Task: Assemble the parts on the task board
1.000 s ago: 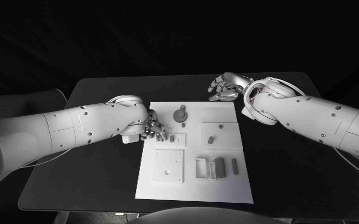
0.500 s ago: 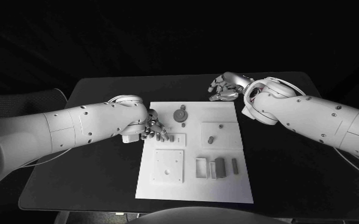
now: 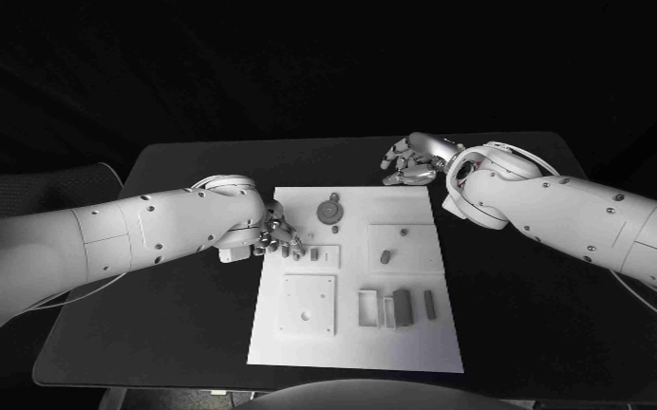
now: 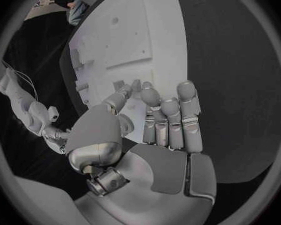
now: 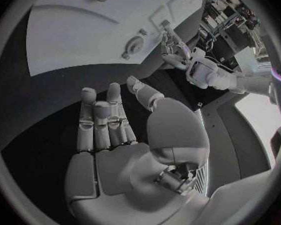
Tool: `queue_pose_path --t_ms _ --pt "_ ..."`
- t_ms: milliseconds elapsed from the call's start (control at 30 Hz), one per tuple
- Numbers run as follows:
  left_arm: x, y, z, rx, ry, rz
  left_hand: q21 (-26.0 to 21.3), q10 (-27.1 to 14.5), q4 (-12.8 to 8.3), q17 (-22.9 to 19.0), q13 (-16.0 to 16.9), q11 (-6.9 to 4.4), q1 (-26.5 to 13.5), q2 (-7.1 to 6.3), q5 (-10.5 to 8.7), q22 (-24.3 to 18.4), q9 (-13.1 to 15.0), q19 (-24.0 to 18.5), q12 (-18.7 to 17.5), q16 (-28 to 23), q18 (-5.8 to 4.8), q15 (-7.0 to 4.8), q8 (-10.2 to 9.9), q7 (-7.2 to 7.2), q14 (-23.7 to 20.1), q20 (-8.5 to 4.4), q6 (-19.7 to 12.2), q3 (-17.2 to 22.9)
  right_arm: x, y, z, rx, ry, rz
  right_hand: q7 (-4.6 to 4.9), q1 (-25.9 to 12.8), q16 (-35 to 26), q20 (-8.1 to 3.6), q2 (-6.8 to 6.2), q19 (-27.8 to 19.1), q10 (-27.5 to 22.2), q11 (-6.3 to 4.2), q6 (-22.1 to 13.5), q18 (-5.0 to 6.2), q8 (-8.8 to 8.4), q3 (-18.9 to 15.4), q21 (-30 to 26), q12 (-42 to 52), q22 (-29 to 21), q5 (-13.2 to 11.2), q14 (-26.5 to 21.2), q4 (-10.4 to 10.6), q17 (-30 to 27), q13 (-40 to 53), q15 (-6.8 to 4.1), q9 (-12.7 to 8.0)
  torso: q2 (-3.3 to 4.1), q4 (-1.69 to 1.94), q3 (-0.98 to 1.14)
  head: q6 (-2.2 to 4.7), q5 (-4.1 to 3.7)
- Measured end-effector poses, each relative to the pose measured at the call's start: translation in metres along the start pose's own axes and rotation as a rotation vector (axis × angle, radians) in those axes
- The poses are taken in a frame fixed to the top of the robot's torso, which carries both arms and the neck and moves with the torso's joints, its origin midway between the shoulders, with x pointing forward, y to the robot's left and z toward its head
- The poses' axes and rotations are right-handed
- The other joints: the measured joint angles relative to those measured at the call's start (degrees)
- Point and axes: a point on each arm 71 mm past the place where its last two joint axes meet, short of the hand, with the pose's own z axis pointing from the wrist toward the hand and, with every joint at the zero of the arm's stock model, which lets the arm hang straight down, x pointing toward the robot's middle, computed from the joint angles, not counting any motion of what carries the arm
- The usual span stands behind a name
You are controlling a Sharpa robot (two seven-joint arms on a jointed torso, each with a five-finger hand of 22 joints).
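Task board (image 3: pixel 359 339), a white plate, is seen lying flat in the middle of the black desk (image 3: pixel 178 334), its long side running away from the robot. Small grey parts are spread over it: a round disc-shaped part (image 3: pixel 330 210) near the far edge, a short peg (image 3: pixel 403 232) and a small oblong piece (image 3: pixel 386 257) on a raised square to the right of the middle, a square plate (image 3: pixel 309 303) with a hole toward the near left, and a group of upright rectangular blocks (image 3: pixel 399 305) at the near right.

The left robot hand (image 3: pixel 278 236) is held at the left edge of the board, beside a small pair of parts (image 3: pixel 319 253) standing just to its right. In the left wrist view this robot hand (image 4: pixel 154 135) is seen with its fingers (image 4: pixel 185 116) extended side by side and the thumb set apart; nothing is grasped, and the palm is released. Whether the fingertips touch the board cannot be told.

The right robot hand (image 3: pixel 412 162) is held over the bare desk just beyond the far right corner of the board, apart from it. In the right wrist view this robot hand (image 5: pixel 118 145) is shown with fingers (image 5: pixel 103 120) straight and the thumb spread, empty and released, with the board (image 5: pixel 72 40) lying beyond the fingertips.
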Motion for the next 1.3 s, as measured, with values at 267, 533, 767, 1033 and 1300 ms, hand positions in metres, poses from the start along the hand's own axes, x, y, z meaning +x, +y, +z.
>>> queue_pose_path --t_ms 267,533,767,1033,1300 --pt "-0.005 0.012 -0.007 0.005 -0.024 -0.027 0.0 0.0 0.3 0.0 0.0 0.00 0.0 0.00 0.00 0.0 0.1 0.0 0.0 0.0 0.00 0.01 0.0 -0.01 0.0 0.00 0.0 0.0 0.000 -0.002 0.000 0.005 0.000 0.000 -0.01 0.0 0.0 0.00 0.00 0.0 0.0 0.00 0.0 0.09 0.00 0.0 0.0 0.0 0.0 0.0 0.1 0.0 0.0 0.0 -0.05 0.0 -0.01 0.00 -0.02 0.30 -0.15" --pt "-0.032 0.005 -0.021 0.098 -0.145 -0.098 -2.6 -4.7 -0.6 -1.5 -1.2 2.23 2.1 0.43 -0.11 0.0 -1.1 -3.8 -2.7 -2.5 -0.03 1.25 -4.0 2.32 -3.8 0.89 -6.6 0.0 0.002 -0.006 0.000 0.016 0.002 0.001 -0.10 0.0 0.0 0.00 0.00 0.0 0.0 0.00 0.0 0.07 0.00 0.0 0.0 0.0 0.0 0.0 0.1 0.0 0.0 0.0 -0.13 0.0 -0.03 0.03 -0.02 0.82 -0.26" --pt "-0.043 -0.007 -0.025 0.276 -0.289 -0.167 -12.0 -16.9 -8.0 -7.2 -8.7 8.26 11.1 3.80 -0.11 -4.3 -5.1 -14.6 -17.1 -13.8 -0.04 8.15 -8.6 7.66 -13.7 6.75 -13.2 2.2 0.003 -0.007 0.000 0.017 0.003 0.002 0.05 0.0 0.0 0.00 0.00 0.0 0.0 0.00 0.2 0.03 0.00 0.0 0.0 0.0 0.0 0.0 0.0 0.0 0.0 0.0 -0.22 -0.1 -0.02 0.03 0.05 1.25 -0.37" --pt "-0.040 -0.032 -0.028 0.512 -0.438 0.009 -12.9 -17.4 -11.0 -7.3 -18.9 11.83 21.6 4.75 0.35 -4.3 -10.6 -12.8 -33.8 -14.0 1.77 10.36 -9.9 6.82 -12.3 9.56 -13.2 2.8 0.004 -0.008 -0.001 0.020 0.004 0.004 0.21 0.0 0.0 0.00 0.00 0.0 0.0 0.00 0.0 -0.19 0.00 0.0 0.0 0.0 0.0 0.0 -0.1 0.0 0.0 0.0 -0.17 0.0 0.01 -0.02 0.09 1.57 -0.47" --pt "-0.030 -0.053 -0.025 0.663 -0.524 0.217 -11.1 -15.8 -11.0 -6.0 -21.4 10.93 23.7 3.54 0.35 -2.6 -13.3 -8.9 -39.1 -11.9 1.77 9.39 -10.2 6.21 -8.9 8.50 -13.0 2.8 0.004 -0.010 -0.001 0.023 0.005 0.004 0.21 0.0 0.0 0.01 0.00 0.0 0.0 0.00 0.0 -0.23 0.00 0.0 0.0 0.0 0.0 0.0 -0.1 0.0 0.0 0.0 -0.14 0.0 0.06 -0.04 0.09 1.78 -0.59"
